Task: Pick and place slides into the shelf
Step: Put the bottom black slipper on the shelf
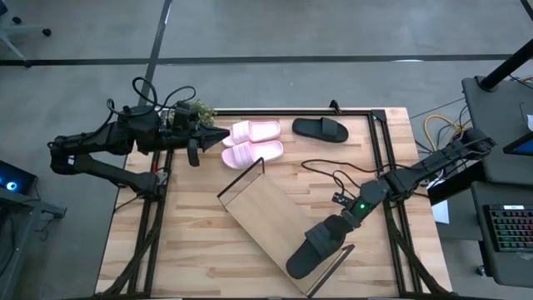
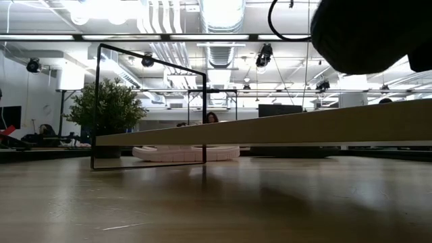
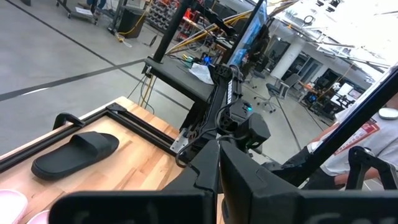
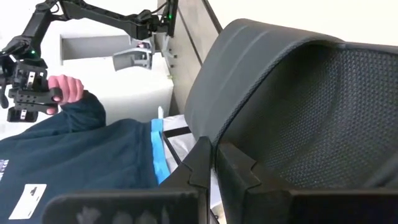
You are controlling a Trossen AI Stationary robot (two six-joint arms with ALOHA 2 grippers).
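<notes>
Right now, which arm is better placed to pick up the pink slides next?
Left, probably. Its hand hangs at the table's far left, right beside the pink slides. The right hand is far from them, over the near end of the shelf, at a black slide.

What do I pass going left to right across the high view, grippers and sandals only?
Left gripper → pale pink pair of slide sandals → black slide sandal held over the light-wood shelf board → loose matte black slide sandal → right gripper.
</notes>
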